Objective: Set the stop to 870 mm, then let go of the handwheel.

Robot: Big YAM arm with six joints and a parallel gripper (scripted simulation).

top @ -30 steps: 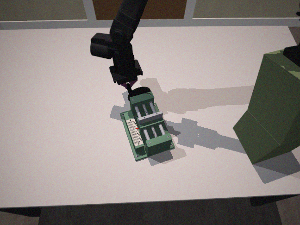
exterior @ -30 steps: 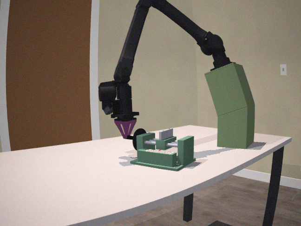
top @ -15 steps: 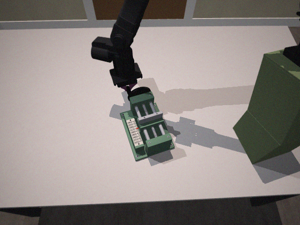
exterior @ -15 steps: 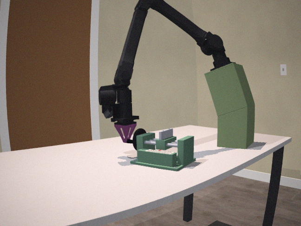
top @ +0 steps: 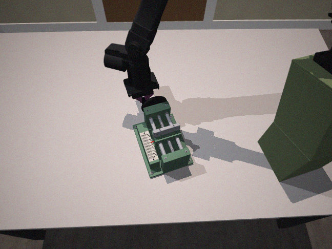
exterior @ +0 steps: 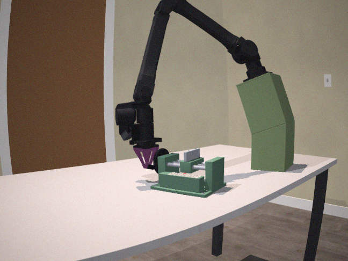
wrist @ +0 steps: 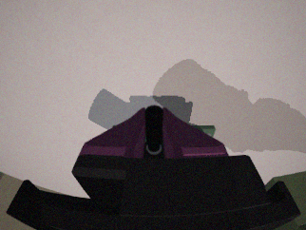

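While bent high at a black elbow [exterior: 171, 5] and pointing down, grips the handwheel [top: 157, 99] [exterior: 161, 154] by its stubby black handle [top: 143, 102] [exterior: 152, 166] [wrist: 153, 127] with tapered purple end effector [top: 143, 99] [exterior: 147, 167] [wrist: 154, 113], near mid-frame. Shows slab-like grey stop [top: 166, 130] [exterior: 191, 154] on metal rods [top: 162, 148] [exterior: 198, 167].

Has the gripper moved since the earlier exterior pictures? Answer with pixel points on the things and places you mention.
Yes: downward, in the exterior view, against the green end block [top: 157, 108] [exterior: 165, 164] by the handwheel [top: 155, 100] [exterior: 159, 153]; the gripper [top: 143, 99] [exterior: 146, 167] [wrist: 154, 113] is lower now.
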